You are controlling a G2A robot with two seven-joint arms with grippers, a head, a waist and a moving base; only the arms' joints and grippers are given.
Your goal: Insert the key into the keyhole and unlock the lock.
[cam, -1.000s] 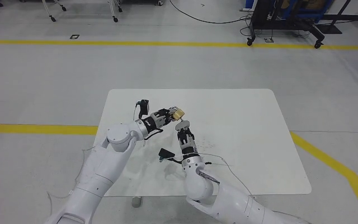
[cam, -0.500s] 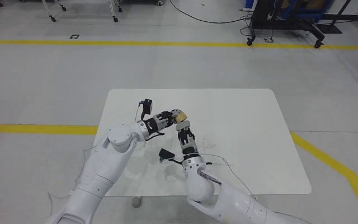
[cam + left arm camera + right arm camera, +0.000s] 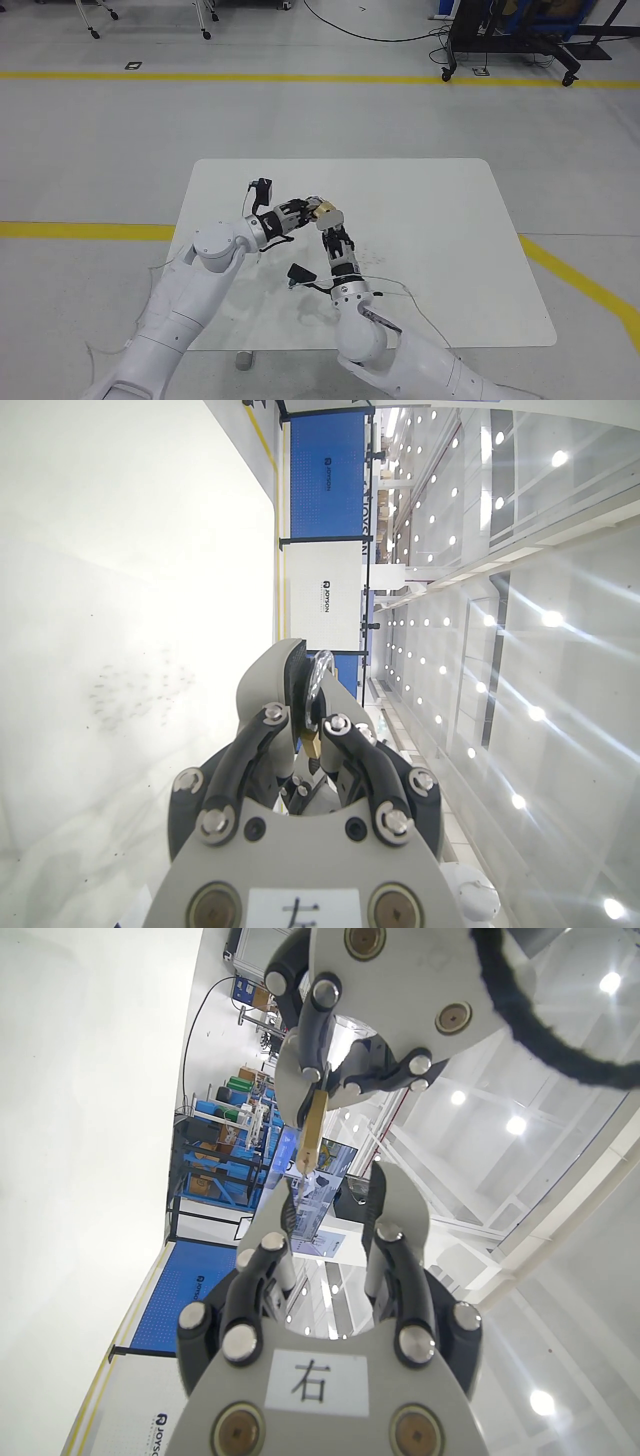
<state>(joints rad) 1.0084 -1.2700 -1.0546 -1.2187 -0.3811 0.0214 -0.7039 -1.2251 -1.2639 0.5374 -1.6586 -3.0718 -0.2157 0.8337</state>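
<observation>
Left gripper (image 3: 311, 687) is clamping the brass lock (image 3: 313, 746) at its shackle end, holding it above the table (image 3: 450, 200), toward 10 o'clock from the table's middle. Right gripper (image 3: 332, 1193) is standing with fingers spread, holding nothing, just at 5 o'clock of the lock in the top view. A thin sliver (image 3: 303, 1176) is sticking out of the lock's free end; it is the key.

The lock (image 3: 323, 209) sits in the left claw (image 3: 313, 208), above the table (image 3: 440, 250) left of its centre; the right claw (image 3: 333, 220) stands just beside the lock, nearer the robot
</observation>
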